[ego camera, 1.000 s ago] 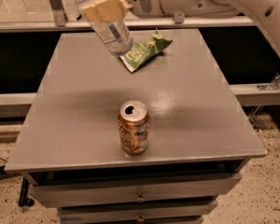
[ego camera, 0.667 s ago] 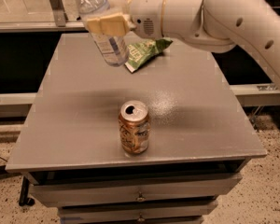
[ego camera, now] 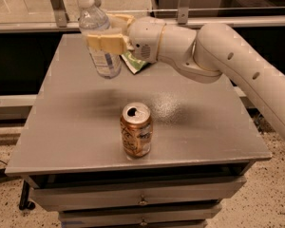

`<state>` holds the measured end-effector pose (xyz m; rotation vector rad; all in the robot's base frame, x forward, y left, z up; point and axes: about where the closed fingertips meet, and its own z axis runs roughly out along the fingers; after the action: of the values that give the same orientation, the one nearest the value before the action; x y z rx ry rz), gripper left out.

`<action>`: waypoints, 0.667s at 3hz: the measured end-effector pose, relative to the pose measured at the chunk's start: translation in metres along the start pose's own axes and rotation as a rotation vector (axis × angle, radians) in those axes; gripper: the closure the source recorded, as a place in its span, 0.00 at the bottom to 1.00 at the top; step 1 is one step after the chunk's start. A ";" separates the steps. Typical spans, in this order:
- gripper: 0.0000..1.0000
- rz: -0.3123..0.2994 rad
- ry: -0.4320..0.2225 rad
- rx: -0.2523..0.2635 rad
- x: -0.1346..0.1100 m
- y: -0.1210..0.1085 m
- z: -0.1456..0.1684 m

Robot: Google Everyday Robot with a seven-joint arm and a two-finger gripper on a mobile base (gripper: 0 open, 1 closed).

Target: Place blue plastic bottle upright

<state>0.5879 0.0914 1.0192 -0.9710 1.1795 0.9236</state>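
The blue plastic bottle [ego camera: 99,37] is clear with a white cap and a pale blue-and-white label. It hangs nearly upright, cap up and leaning slightly left, over the far left part of the grey table [ego camera: 76,127]. My gripper [ego camera: 106,34] is shut on the bottle's middle, with its cream fingers [ego camera: 104,42] on either side. The bottle's base is above or touching the tabletop; I cannot tell which.
A bronze soda can [ego camera: 136,129] stands upright near the table's front middle, opened. A green snack bag [ego camera: 134,63] lies at the back, mostly hidden behind my wrist. My white arm reaches in from the right. Drawers sit under the tabletop.
The bottle has swung from tilted to nearly upright and moved left and lower in my gripper. The arm has come further over the table. The can has not moved.
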 end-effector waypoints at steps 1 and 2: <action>1.00 0.002 -0.011 0.005 0.006 0.004 -0.005; 1.00 0.017 -0.014 0.017 0.019 0.008 -0.014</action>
<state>0.5788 0.0816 0.9975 -0.9407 1.1833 0.9314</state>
